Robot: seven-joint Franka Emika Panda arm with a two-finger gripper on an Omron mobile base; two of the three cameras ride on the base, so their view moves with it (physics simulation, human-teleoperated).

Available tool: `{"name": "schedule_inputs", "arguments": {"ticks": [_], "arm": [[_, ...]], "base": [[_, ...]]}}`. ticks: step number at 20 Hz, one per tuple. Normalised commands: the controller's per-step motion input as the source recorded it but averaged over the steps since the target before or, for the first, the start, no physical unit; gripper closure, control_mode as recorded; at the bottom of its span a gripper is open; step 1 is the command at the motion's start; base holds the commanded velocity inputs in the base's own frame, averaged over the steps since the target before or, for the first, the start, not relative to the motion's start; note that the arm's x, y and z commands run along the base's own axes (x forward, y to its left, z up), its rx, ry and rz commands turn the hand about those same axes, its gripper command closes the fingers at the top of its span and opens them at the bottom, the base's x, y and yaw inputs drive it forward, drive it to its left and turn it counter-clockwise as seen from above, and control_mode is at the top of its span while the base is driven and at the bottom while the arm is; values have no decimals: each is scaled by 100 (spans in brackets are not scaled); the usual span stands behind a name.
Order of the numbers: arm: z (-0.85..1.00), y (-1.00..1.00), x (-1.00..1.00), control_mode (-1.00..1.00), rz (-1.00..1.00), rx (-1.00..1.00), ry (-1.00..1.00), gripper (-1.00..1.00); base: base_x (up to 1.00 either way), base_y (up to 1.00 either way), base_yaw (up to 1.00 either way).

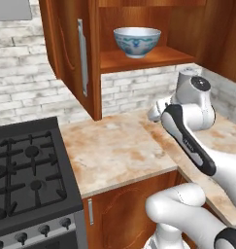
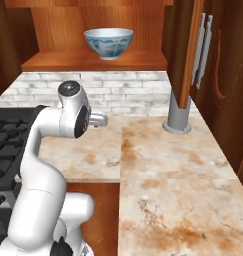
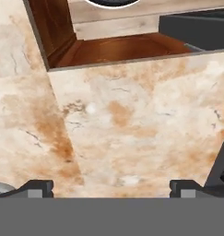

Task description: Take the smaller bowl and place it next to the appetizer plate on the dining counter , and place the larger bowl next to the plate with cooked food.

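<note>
Bowls, large: one, white with a blue-teal pattern, upright on the open wooden cabinet shelf, well above and beyond the gripper. Gripper: one; the hand view gives its two dark fingertips set wide apart near the left and right edges, with nothing between them and nothing touching either; it points down at the marbled worktop and hangs clear above it. Robot arm: one, white with dark joints, folded over the worktop corner, wrist low in front of the brick wall. Stove: one, black, with knobs along its front, off to the arm's left, beside the worktop. Cabinet doors: brown doors with long metal handles, one hanging open left of the shelf, another right of it. Grey round post: one, standing on the worktop well to the right of the gripper, under the right-hand cabinet. Worktop slabs: beige stone with rust blotches, meeting at a seam directly below the gripper.
</note>
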Motion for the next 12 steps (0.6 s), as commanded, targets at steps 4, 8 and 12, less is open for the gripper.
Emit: {"name": "schedule_inputs", "arguments": {"ticks": [4, 8, 12], "arm": [[47, 32, -2, -100, -55, 29, -12, -100], [32, 0, -23, -100, -72, 44, 3, -100], [43, -12, -24, -100, -59, 58, 18, -100]], "base": [[0, 0, 0], [0, 0, 0], [0, 0, 0]]}}
